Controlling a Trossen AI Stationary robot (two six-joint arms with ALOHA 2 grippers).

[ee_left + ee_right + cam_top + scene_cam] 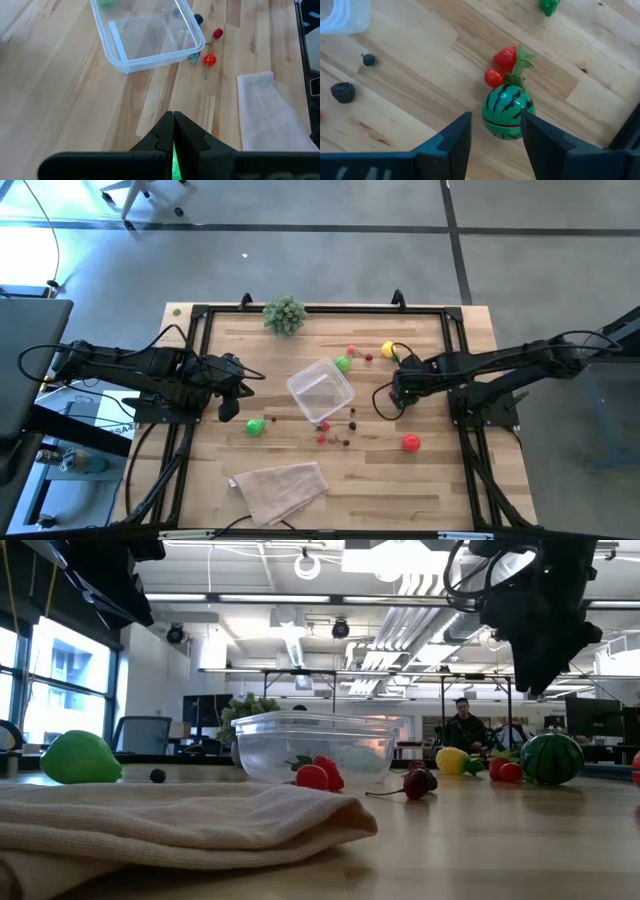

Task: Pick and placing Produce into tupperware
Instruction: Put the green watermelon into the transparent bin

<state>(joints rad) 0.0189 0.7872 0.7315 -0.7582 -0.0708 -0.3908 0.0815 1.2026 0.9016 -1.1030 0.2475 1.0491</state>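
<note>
The clear tupperware (320, 388) stands open-topped mid-table. Produce lies on the wood around it: a green piece (255, 427) near left, small red and dark bits (322, 438) in front, a yellow one (388, 350) and a green one (343, 363) behind, a red one (410, 443) near right. A striped green watermelon toy (507, 111) rests on the table beside a strawberry (506, 57). My right gripper (495, 120) hangs open above the watermelon (552, 758), clear of it. My left gripper (173, 120) is shut and empty, left of the tupperware (150, 35).
A beige cloth (280, 485) lies crumpled near the front edge. A bushy pale-green plant ball (285, 313) sits at the far edge. A black frame (200, 360) borders the tabletop. A person (465, 725) sits in the room beyond the table.
</note>
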